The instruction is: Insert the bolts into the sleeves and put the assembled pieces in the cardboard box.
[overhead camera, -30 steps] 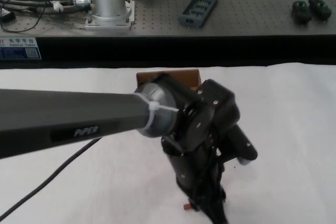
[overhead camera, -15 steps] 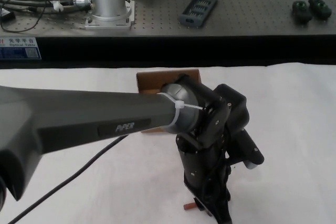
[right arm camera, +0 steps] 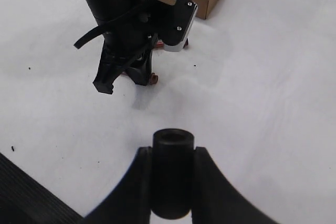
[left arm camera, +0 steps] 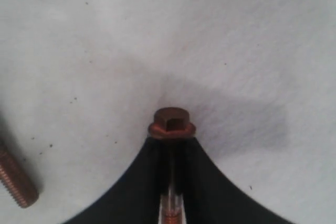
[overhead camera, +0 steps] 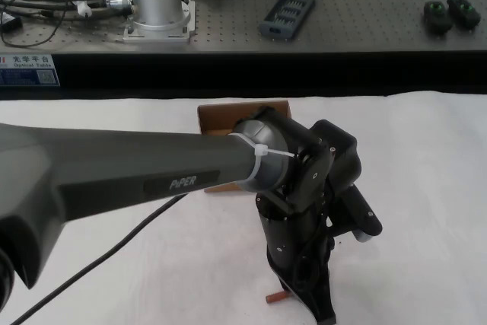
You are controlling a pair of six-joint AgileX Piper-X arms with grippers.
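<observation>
Left end effector (left arm camera: pixel 172 142): fingers clamped on shank of copper bolt (left arm camera: pixel 172 121), hex head sticking out past fingertips, just above white cloth (left arm camera: pixel 252 35) on bench. Second bolt (left arm camera: pixel 16 179) lies flat on cloth nearby, apart from first. Right end effector (right arm camera: pixel 172 156): fingers clamped on black sleeve (right arm camera: pixel 172 179), open bore facing outward, well apart from left end effector. Cardboard box (overhead camera: pixel 228 116) sits on cloth behind left arm, near its wrist.
</observation>
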